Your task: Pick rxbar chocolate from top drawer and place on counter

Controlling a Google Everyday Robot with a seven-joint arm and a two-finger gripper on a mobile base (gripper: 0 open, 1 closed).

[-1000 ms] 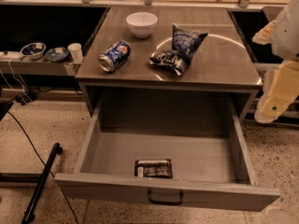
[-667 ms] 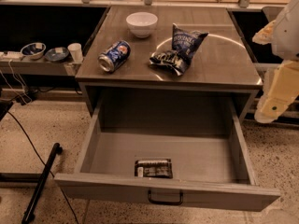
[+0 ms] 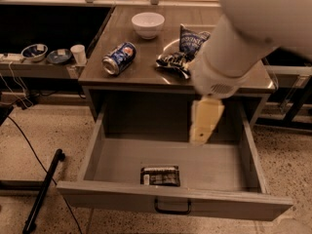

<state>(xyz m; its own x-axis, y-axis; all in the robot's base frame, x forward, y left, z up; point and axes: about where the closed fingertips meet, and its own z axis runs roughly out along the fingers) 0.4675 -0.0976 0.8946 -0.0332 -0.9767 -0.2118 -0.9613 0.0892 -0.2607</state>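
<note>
The hand point(image 3: 204, 123) hangs over the open top drawer point(image 3: 122, 199), right of centre, apart from the rxbar chocolate point(image 3: 160, 176) lying flat just behind the front panel. Whether it is open or closed, I cannot tell. A soda can point(image 3: 119, 58) lies on the worktop point(image 3: 146, 72).

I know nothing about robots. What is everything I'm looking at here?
counter: one, brown-grey, top of the unit.
top drawer: one, grey, pulled open below the counter.
rxbar chocolate: one, dark brown-black, flat in the top drawer, near its front.
bowl: one, white, back of the counter.
soda can: one, blue, on its side, counter's left.
chip bag: one, blue and white, on the counter, partly behind the arm.
small bowls: two, bluish, on the side shelf at left.
cup: one, white, on that shelf.
arm: one, white, reaching in from upper right.
gripper: one, cream, over the open drawer, above and right of the bar.
</note>
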